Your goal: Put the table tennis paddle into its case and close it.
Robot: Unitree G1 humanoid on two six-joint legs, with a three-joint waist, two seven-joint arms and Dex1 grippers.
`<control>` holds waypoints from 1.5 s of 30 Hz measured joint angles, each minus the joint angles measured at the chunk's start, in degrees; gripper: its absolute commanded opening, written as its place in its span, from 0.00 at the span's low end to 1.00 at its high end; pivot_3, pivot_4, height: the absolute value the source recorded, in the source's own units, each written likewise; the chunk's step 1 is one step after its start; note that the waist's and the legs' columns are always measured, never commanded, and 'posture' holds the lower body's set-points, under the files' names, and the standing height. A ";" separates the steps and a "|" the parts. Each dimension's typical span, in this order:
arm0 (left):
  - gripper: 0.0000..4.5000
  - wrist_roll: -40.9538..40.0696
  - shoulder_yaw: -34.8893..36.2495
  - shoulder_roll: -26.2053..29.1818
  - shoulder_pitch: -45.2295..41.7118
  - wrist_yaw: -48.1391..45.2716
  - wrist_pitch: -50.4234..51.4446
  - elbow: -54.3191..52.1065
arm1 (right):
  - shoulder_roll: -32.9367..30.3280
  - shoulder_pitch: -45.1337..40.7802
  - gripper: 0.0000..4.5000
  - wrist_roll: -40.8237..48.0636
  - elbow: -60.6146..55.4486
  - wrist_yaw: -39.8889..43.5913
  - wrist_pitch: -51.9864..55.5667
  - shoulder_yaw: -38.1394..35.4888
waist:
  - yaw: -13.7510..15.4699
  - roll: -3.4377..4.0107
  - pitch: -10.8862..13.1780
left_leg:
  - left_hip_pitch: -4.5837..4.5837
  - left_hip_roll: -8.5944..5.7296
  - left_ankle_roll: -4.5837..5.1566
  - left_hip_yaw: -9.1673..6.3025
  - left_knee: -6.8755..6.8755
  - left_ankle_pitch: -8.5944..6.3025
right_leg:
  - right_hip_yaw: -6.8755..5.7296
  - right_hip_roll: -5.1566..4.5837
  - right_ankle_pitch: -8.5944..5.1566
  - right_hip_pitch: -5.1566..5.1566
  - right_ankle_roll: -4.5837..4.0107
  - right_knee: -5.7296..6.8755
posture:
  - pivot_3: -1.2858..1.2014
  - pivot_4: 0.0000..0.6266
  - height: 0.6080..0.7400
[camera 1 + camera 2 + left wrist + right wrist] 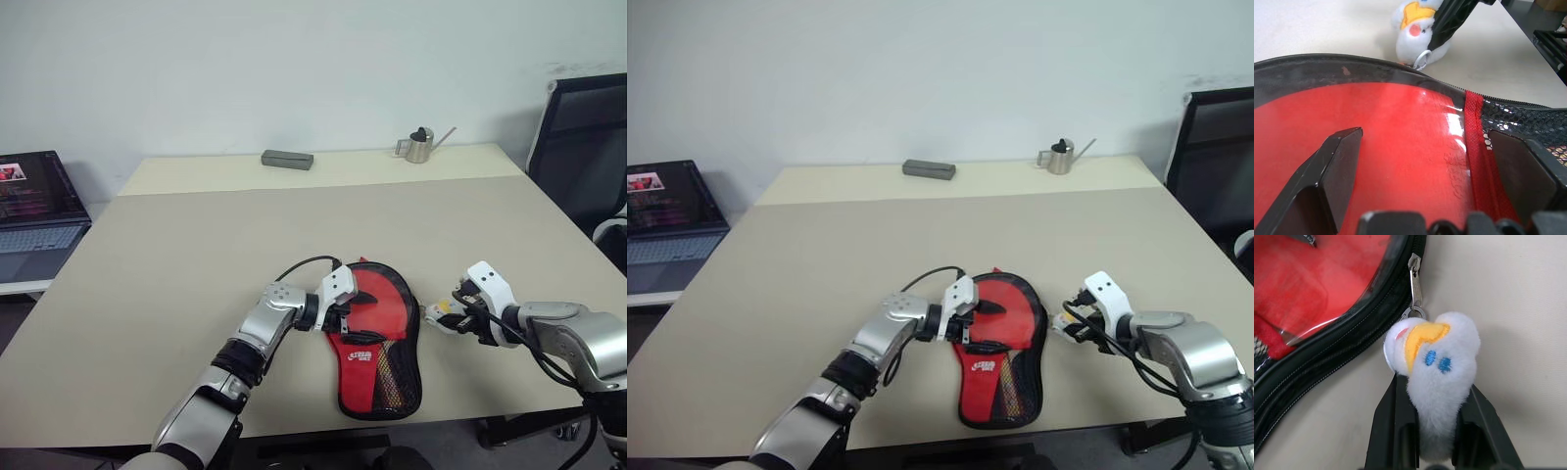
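Observation:
The red case lies flat near the table's front edge, with black trim and a mesh pocket. Inside its black rim sits the paddle's glossy red face; I cannot make out the handle. My left gripper is open, its fingers spread wide over the red face. A white and yellow duck charm hangs from the zip pull at the case's right edge. My right gripper is shut on the duck charm, squeezing it between both fingers.
A laptop stands off the table's left side. A grey box and a small metal watering can sit at the far edge. A black chair is at the right. The table's front edge runs just below the case.

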 measured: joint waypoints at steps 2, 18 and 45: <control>1.00 0.00 -0.01 -0.12 0.00 0.00 0.00 0.00 | -2.30 0.60 0.07 0.44 -0.85 1.24 0.02 -0.47 | 0.01 0.00 0.00 | 0.00 0.00 0.00 -0.01 -0.02 0.00 | -0.03 0.00 0.00 0.01 0.00 -0.06 | 0.52 0.24 1.00; 1.00 3.01 -0.38 -3.98 -3.27 1.75 -2.21 4.88 | -13.97 13.71 0.07 6.82 -15.00 8.38 0.14 -6.86 | 1.94 0.00 -0.01 | -0.16 -0.13 0.12 -0.07 -0.03 -0.09 | -1.18 -0.67 -0.13 0.21 0.27 -0.63 | 0.52 0.24 1.00; 1.00 4.33 -1.48 -6.23 -4.46 3.33 -4.20 7.14 | -23.32 50.73 0.07 10.39 -33.76 27.09 -11.43 -24.58 | 3.06 -0.17 -0.11 | -0.79 0.03 0.26 0.37 0.16 -0.29 | -4.34 -2.67 -0.31 0.41 0.78 -1.15 | 0.52 0.24 1.00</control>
